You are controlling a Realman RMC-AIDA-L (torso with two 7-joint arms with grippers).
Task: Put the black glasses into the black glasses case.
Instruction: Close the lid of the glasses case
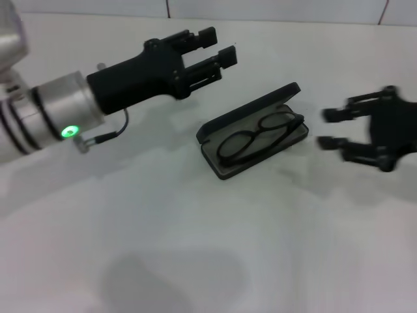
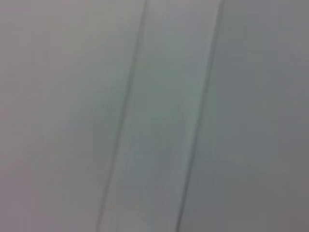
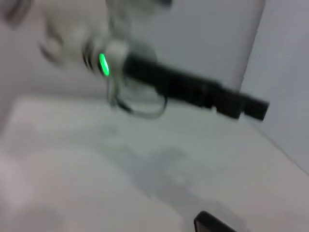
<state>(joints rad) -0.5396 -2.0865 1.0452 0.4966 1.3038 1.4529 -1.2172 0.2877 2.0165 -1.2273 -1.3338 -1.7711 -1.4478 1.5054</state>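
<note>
The black glasses case (image 1: 225, 121) lies open in the middle of the white table, lid raised at the back. The black glasses (image 1: 257, 135) lie inside on the grey lining, one temple arm poking over the right end. My left gripper (image 1: 221, 47) is open and empty, held above the table to the upper left of the case. My right gripper (image 1: 327, 129) is open and empty, just right of the case and apart from it. The right wrist view shows the left arm (image 3: 193, 89) and a corner of the case (image 3: 212, 224).
The white table (image 1: 163, 222) runs on all sides of the case. A tiled wall (image 1: 260, 10) stands behind the table. The left wrist view shows only a blurred pale surface with seams (image 2: 130, 116).
</note>
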